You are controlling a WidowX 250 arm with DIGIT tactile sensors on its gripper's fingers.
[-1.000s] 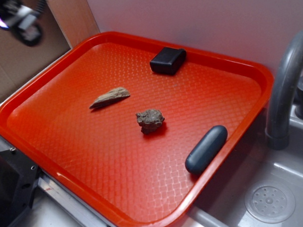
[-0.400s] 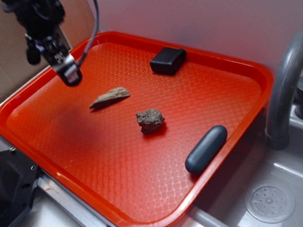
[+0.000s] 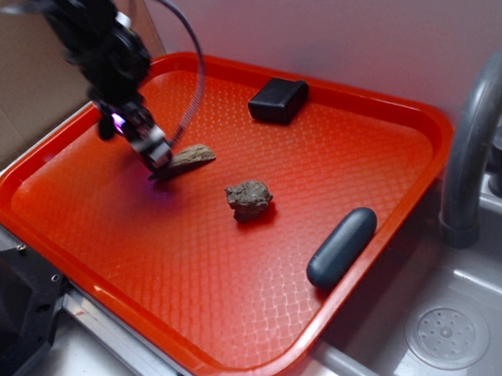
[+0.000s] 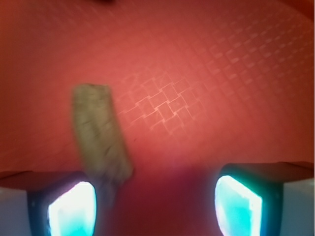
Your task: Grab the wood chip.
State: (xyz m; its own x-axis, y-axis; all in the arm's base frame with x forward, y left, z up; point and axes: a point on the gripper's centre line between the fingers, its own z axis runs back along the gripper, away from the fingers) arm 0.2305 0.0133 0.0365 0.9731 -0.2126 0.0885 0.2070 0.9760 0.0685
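Note:
The wood chip (image 3: 188,157), a flat tan sliver, lies on the red tray (image 3: 357,151) left of centre. My gripper (image 3: 155,154) hangs low over the chip's pointed left end and hides that end in the exterior view. In the wrist view the wood chip (image 4: 100,132) runs up from beside the left finger, while the gripper (image 4: 155,204) stands open with bare tray between its glowing fingertips (image 4: 74,206). Whether the left finger touches the chip I cannot tell.
A lumpy grey-brown rock (image 3: 249,198) sits just right of the chip. A black block (image 3: 278,99) lies at the tray's far edge, a dark grey oblong (image 3: 342,247) near its right rim. A sink with faucet (image 3: 472,139) is on the right.
The arm has come down and rightward from the far left corner to the wood chip's left end. Chip, rock and other objects have not moved.

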